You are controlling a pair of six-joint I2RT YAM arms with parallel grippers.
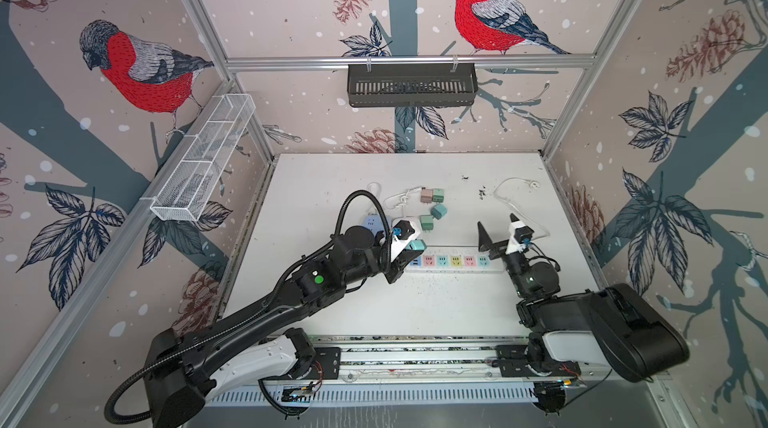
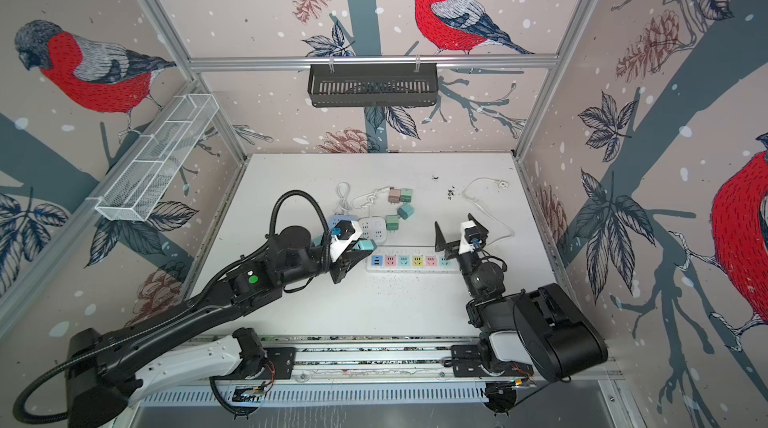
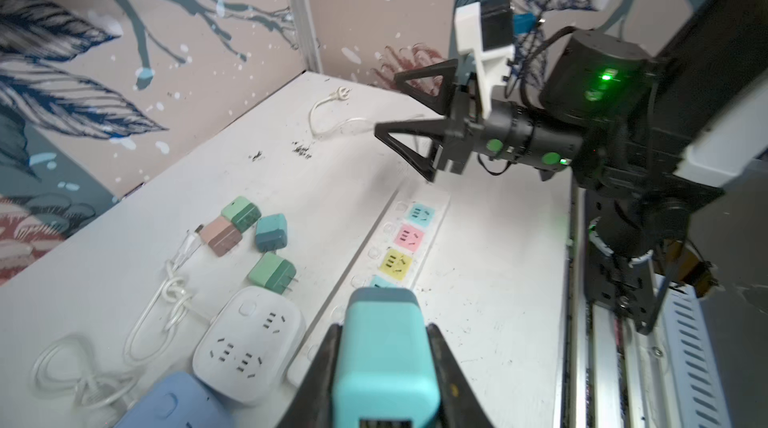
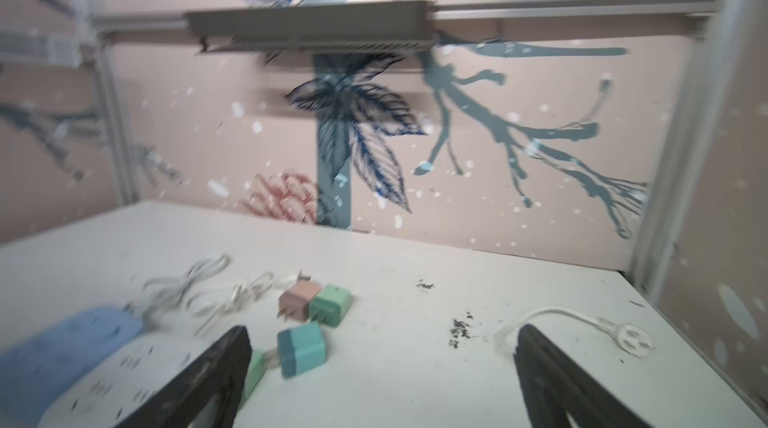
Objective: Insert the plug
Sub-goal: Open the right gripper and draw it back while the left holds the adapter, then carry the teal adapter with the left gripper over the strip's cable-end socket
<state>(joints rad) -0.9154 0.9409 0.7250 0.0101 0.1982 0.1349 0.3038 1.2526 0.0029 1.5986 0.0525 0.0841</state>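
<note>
My left gripper [image 3: 382,328] is shut on a teal plug [image 3: 384,347], its fingers pressed against both of its sides. In both top views this plug [image 1: 417,245] [image 2: 366,245] hangs over the left end of a white power strip [image 1: 455,260] [image 2: 409,261] with coloured sockets. The plug's prongs are hidden. My right gripper [image 1: 496,230] [image 4: 382,338] stands open and empty above the strip's right end, and it also shows in the left wrist view [image 3: 388,106].
Loose plugs lie behind the strip: a pink and green pair [image 1: 432,195], a teal one [image 1: 438,210] and a green one [image 1: 427,222]. A white socket block [image 2: 371,228] and a blue socket block [image 1: 372,223] sit to their left. A white cable [image 1: 532,185] lies at the back right.
</note>
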